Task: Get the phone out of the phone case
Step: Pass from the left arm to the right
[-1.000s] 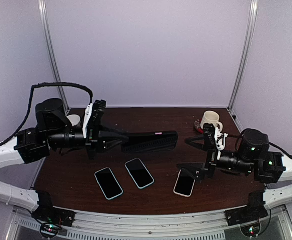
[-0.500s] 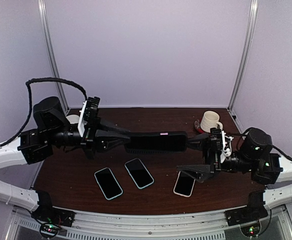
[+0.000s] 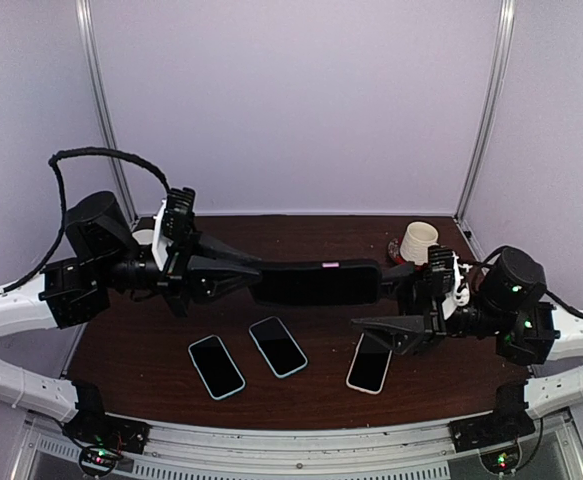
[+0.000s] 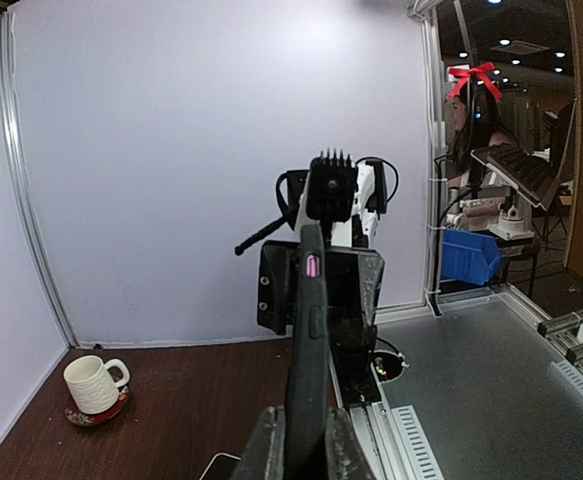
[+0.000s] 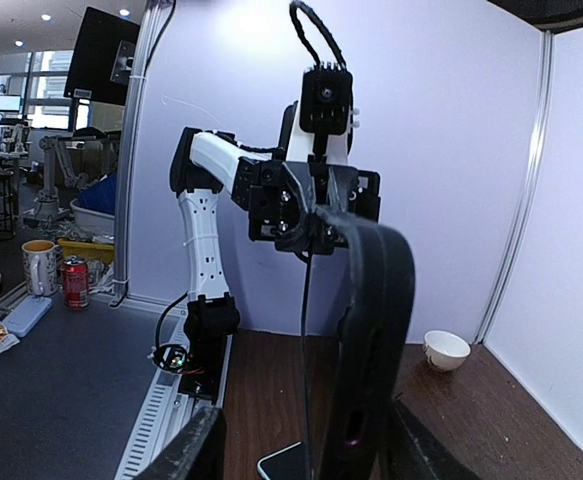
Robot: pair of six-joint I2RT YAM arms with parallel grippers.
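Left end effector (image 4: 299, 445): clenched on 1 short end of the black cased phone (image 3: 316, 283). In my left wrist view I see the handset edge-on, pinched across its flat faces.
Phone position: in mid-air above the brown worktop (image 3: 311, 400), lying level between the 2 arms. Its free end points at the right arm, and it is not yet out of its case.
Why held so: I judge this grip offers the free end to the other arm, which would then have room to work the shell off.
Right end effector (image 3: 393, 302): half open, closing, and grasping nothing. It has 1 finger on each side of the phone's free end, with gaps showing in the right wrist view.
Case (image 5: 371, 340): matte black with a thick rounded lip. It looks to me like soft, rubbery plastic.
Pink side button (image 4: 312, 265): small, set into the case edge.
Spares: 3 smartphones (image 3: 278, 346) lie flat on the worktop below. 2 are in pale blue shells and 1 is in cream, all glossy-screened.
Back right: a white ribbed mug (image 3: 418, 240) on a red coaster (image 3: 395, 250).
Risk: if the shell grips tightly, pulling may drag the phone through the left fingers.
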